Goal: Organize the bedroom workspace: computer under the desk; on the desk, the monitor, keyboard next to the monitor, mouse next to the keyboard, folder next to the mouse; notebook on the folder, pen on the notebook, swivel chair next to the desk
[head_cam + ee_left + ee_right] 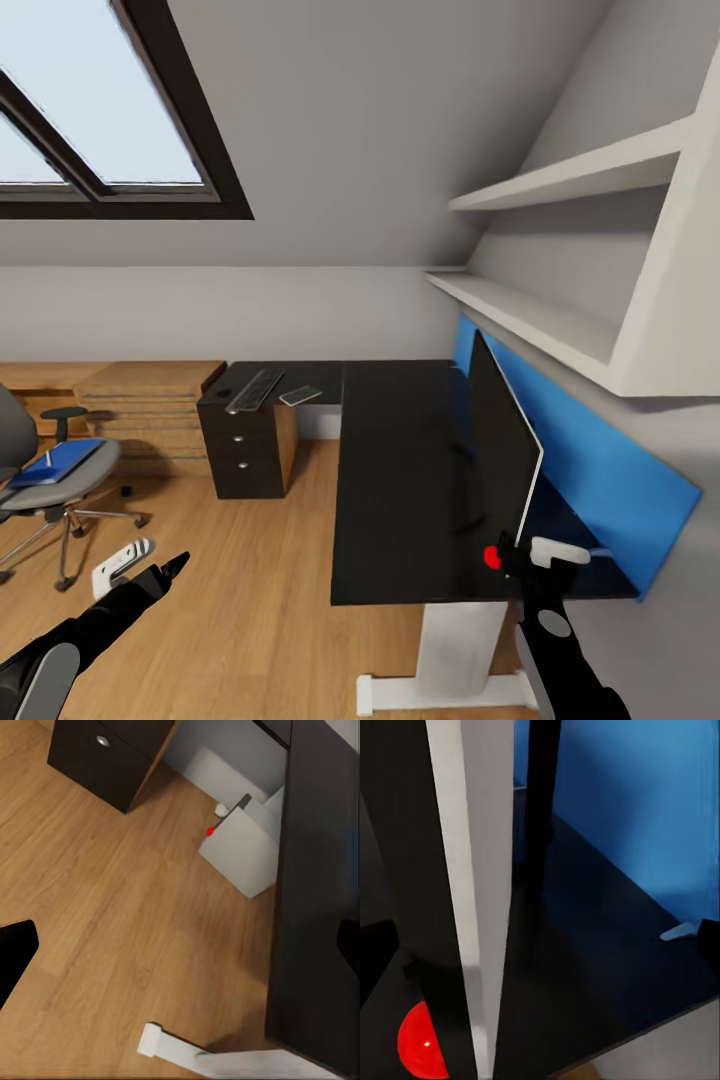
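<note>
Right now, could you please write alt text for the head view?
The right pincer sits at the near lower corner of the monitor standing on the black desk. At far left, a blue folder lies on the swivel chair.

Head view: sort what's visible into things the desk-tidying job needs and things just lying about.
Job:
monitor, its near lower corner between the right gripper's open fingers
keyboard on the desk
folder on the swivel chair
computer under the desk

Lying about:
wall shelves
skylight window
blue wall panel
wooden chest of drawers
</note>
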